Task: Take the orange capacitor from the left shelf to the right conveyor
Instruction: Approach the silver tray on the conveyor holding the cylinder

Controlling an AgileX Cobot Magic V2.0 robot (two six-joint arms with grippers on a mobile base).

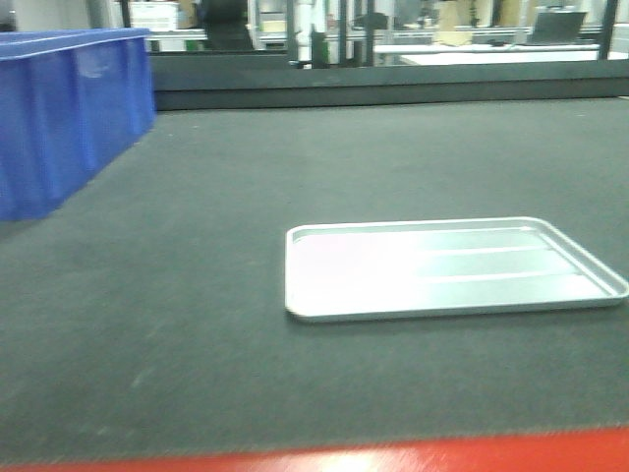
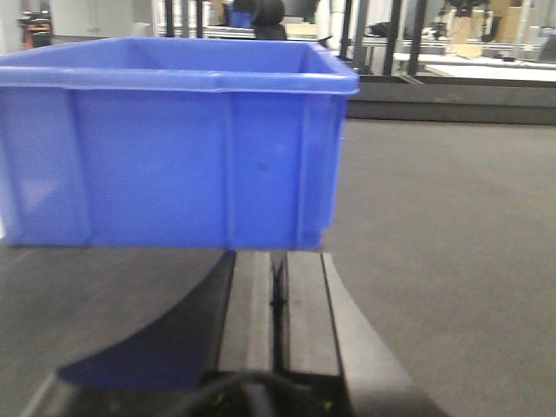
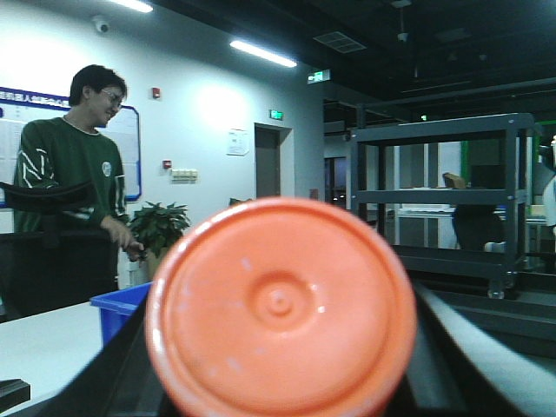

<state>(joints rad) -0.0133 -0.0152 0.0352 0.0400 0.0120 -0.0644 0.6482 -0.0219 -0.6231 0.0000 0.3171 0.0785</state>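
The orange capacitor (image 3: pixel 280 304) fills the middle of the right wrist view, seen end-on with its flat round face toward the camera. My right gripper (image 3: pixel 280 365) is shut on it, with dark fingers (image 3: pixel 122 373) on either side, and holds it up in the air. The right conveyor (image 1: pixel 246 177) is the broad dark belt in the front view and also shows in the left wrist view (image 2: pixel 452 226). My left gripper (image 2: pixel 278 295) is shut and empty, low over the belt just in front of a blue bin. The shiny steel left shelf is out of view.
A blue plastic bin (image 1: pixel 69 108) stands at the belt's far left and is close ahead in the left wrist view (image 2: pixel 174 148). A shallow silver tray (image 1: pixel 442 267) lies on the belt at centre right. A red edge (image 1: pixel 393 454) runs along the front. A person (image 3: pixel 69 174) and a dark rack (image 3: pixel 434 130) are behind.
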